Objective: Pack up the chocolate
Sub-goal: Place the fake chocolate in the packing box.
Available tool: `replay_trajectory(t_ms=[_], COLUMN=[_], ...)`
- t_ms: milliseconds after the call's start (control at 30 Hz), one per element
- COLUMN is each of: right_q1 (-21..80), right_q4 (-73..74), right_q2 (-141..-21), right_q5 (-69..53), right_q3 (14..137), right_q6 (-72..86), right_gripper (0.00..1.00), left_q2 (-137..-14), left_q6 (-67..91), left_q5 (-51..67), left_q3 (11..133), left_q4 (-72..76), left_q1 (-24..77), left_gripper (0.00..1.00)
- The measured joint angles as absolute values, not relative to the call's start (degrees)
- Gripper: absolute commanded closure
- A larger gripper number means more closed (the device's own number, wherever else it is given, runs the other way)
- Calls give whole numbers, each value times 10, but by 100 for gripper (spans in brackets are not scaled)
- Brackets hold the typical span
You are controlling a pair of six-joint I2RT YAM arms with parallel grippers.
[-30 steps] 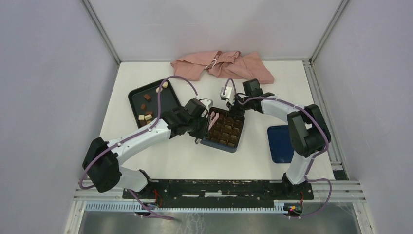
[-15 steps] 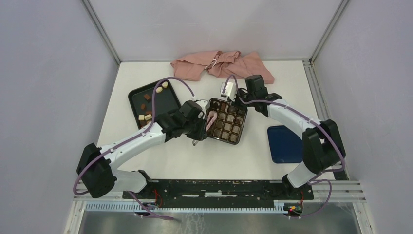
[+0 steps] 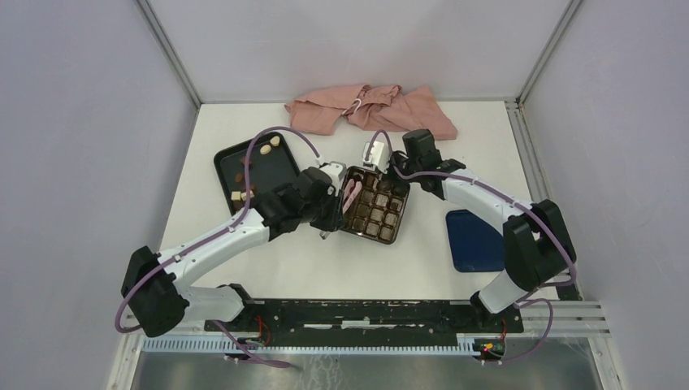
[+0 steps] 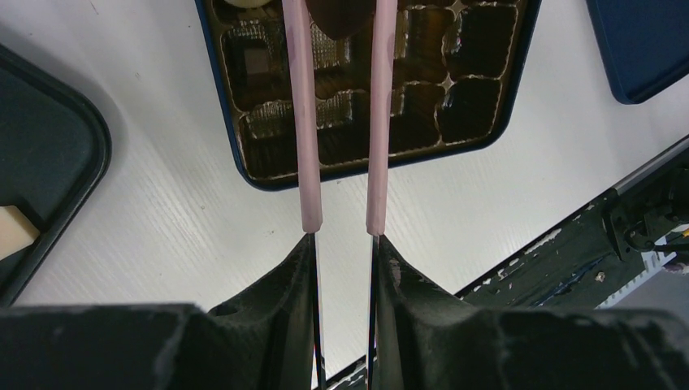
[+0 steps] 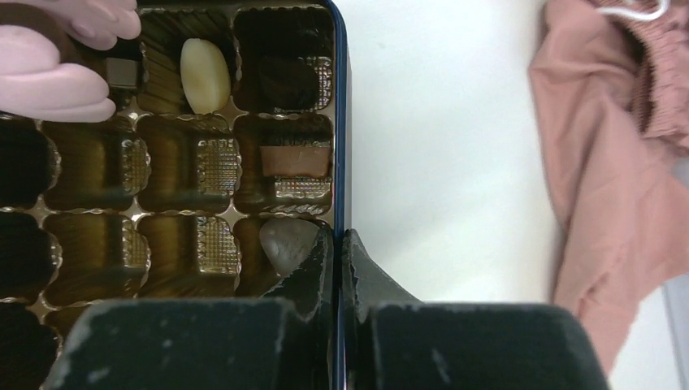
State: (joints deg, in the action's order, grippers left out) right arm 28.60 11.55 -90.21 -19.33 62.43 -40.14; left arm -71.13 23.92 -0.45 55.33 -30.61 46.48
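The dark blue box [image 3: 382, 215] with a brown gridded insert is held tilted mid-table, its far edge lifted. My right gripper [image 3: 380, 166] is shut on its blue wall [image 5: 339, 122] at the far edge; in the right wrist view the jaws [image 5: 338, 236] pinch that wall. Chocolate sits in nearby cells: a cream oval [image 5: 204, 75], a brown square [image 5: 295, 160], a dark round piece [image 5: 288, 244]. My left gripper [image 4: 344, 237] is shut on pink-tipped tongs [image 4: 302, 122]. The tongs reach over the box [image 4: 471, 97] with a dark chocolate [image 4: 341, 16] between their tips. More chocolate [image 3: 238, 195] lies on the black tray [image 3: 280, 166].
A pink cloth [image 3: 370, 110] lies crumpled at the table's far edge, just beyond the right gripper. A dark blue lid [image 3: 470, 240] rests flat to the right of the box. The black tray sits beyond the left arm [image 3: 236, 236].
The right gripper has closed on the box's far wall. The box has shifted away from the arm bases and turned slightly. The left gripper with the tongs stayed nearly still over it.
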Motion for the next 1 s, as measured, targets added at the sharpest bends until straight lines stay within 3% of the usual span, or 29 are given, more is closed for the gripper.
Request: replay_trajectory(t_ms=[367,600,1000], right_q1=[285,276,259], right_q4=[123,136,152], right_q2=[-982,-1005,-1012], right_q5=[-241,-269,-297], right_q3=[626,639,657], right_q6=[-346,-325,-315], right_gripper=[99,85,73], left_q2=[-760,-786,-802], left_q6=[239,239,239], left_q5=[-3,2,21], left_q3=[551,551,551], left_q4=[-297,-298,-299], left_q1=[465,465,465], left_gripper=[95,95,94])
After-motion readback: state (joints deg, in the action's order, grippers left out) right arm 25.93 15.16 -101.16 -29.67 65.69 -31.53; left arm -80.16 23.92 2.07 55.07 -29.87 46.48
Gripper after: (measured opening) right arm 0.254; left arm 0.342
